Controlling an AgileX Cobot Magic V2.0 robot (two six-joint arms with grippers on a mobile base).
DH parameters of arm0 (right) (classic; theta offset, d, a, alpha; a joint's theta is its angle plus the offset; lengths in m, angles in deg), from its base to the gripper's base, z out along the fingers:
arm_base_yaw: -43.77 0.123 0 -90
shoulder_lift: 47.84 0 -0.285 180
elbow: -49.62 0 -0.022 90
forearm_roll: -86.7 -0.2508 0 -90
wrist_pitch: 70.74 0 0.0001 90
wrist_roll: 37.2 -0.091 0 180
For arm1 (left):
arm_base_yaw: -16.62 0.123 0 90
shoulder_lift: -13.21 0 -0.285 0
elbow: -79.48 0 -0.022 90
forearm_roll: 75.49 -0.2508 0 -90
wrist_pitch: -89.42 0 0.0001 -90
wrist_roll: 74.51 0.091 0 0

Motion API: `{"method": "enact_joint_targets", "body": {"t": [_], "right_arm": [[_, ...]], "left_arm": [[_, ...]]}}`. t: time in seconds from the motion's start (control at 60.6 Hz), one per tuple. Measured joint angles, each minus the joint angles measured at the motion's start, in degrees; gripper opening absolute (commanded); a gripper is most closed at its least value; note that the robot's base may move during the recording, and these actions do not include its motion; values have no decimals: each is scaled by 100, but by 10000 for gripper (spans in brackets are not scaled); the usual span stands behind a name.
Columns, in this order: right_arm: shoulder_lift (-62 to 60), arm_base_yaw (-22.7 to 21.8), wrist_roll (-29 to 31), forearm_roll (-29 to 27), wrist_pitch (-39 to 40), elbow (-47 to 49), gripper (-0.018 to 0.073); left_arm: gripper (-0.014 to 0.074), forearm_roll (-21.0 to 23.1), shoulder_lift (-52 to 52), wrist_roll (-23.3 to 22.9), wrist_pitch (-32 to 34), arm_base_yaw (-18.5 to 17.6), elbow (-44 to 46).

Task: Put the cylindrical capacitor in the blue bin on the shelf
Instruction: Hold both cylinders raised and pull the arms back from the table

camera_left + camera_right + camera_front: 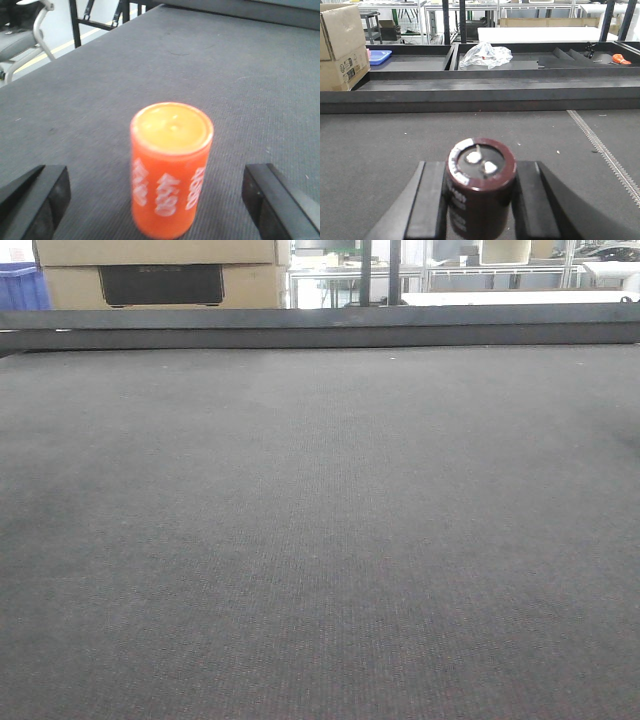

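Jaws of the right gripper (481,172) press in from both sides on the cylindrical capacitor (480,192), which stands upright between them. It is dark brown, with a dark reddish-brown rim and two pale terminals on top. Its base is cut off by the picture's edge, so I cannot tell whether it rests on the tabletop (380,145) or hangs just above it.

Ahead of it the grey mat runs bare to a raised dark rail (480,95) that spans the whole width. A pale stitched strip (605,150) crosses the mat on the right. Beyond the rail lie shallow dark trays (410,62). A crumpled plastic bag (485,54) sits near the middle and a blue tray (379,56) at the left. A small orange object (621,59) lies at the far right. Cardboard boxes (340,45) stand at the left edge.

The left gripper (155,187) has its jaws wide, one on each side of an upright orange cylinder (170,170) with white print, and both are clear of it. A metal frame (30,45) shows past the tabletop's edge.

The front view shows mat, the rail, boxes and a blue container (22,288) in the top left corner.
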Motion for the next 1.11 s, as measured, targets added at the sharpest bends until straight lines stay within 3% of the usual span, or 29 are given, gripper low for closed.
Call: {"method": "enact_joint_targets", "body": {"t": [0.495,0.644,0.858,0.99,1.106], "right_arm": [[0,0,0,11,-75,0,-162],[0,0,0,22,-134,0,-162],[0,0,0,22,-188,0,-162],[0,0,0,22,-193,0,-162],[0,0,0,22,-231,0,-162]], "left_arm": [[577,9,-708,295,-21,283,642],[385,9,-732,295,-21,323,737],[-113,-26,-732,308,-32,323,794],[-111,-26,-665,308,-240,323,794],[-111,-26,-278,308,-1008,323,794]]}}
